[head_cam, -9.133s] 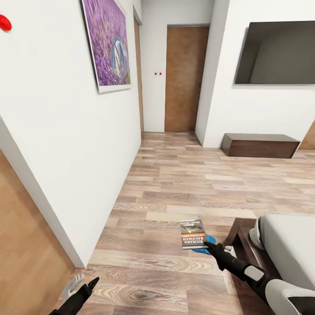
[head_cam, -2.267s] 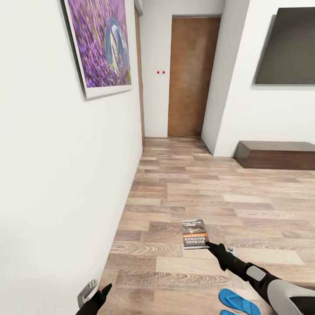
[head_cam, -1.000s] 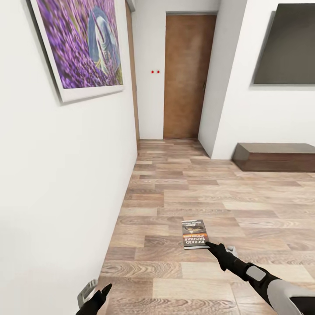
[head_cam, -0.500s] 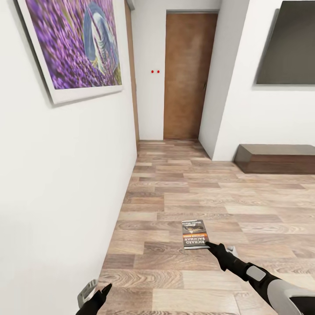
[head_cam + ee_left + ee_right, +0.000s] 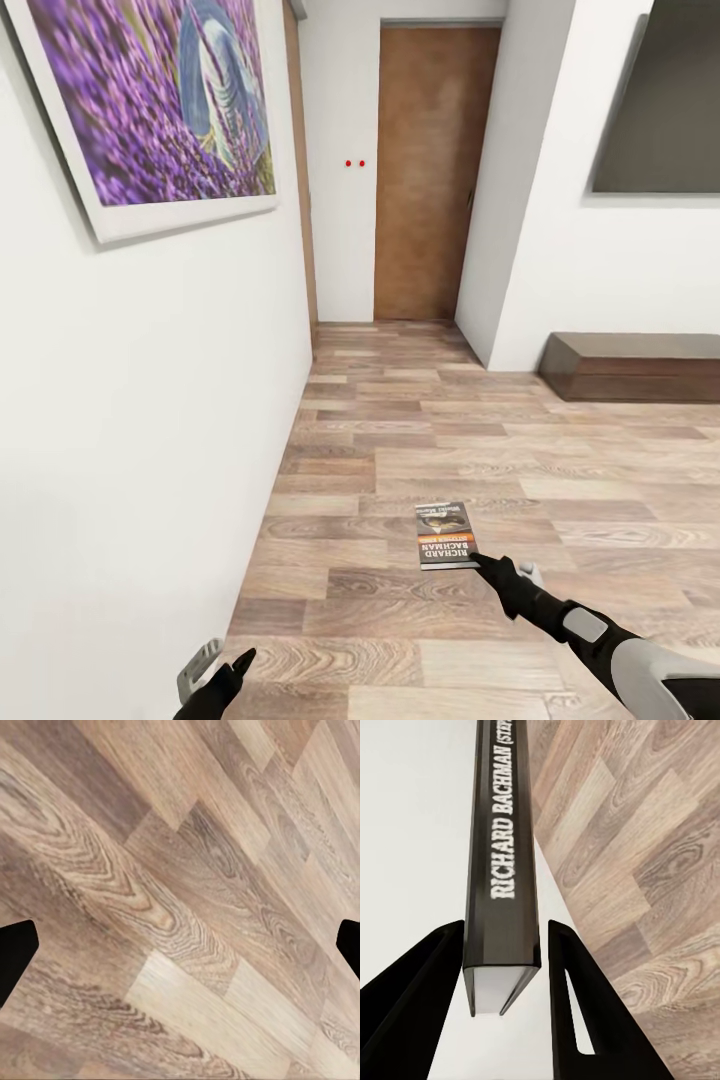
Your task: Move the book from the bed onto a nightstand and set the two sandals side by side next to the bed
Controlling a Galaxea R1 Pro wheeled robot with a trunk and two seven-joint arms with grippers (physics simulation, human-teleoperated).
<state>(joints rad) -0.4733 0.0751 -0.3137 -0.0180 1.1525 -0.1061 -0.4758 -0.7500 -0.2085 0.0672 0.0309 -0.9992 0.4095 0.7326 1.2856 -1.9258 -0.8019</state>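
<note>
The book [image 5: 445,535], dark grey with an orange band and white "RICHARD BACHMAN" lettering, hangs flat above the wood-plank floor. My right gripper [image 5: 478,562] is shut on its near edge. In the right wrist view the book's spine [image 5: 504,855] runs away from the camera, clamped between the two black fingers of the right gripper [image 5: 502,937]. My left gripper [image 5: 225,665] sits low by the wall and is open, its fingertips far apart over bare floor in the left wrist view [image 5: 180,945]. The bed, the nightstands and the sandals are out of view.
A white wall [image 5: 150,420] with a purple painting [image 5: 150,100] runs close along my left. A wooden door [image 5: 430,170] closes the far end of the corridor. At the right, a low dark cabinet [image 5: 630,365] stands under a wall screen [image 5: 660,100].
The whole view has shifted, so the camera has moved: the bed corner and the blue sandal seen earlier have passed out of the picture. The book stays in my right gripper.
</note>
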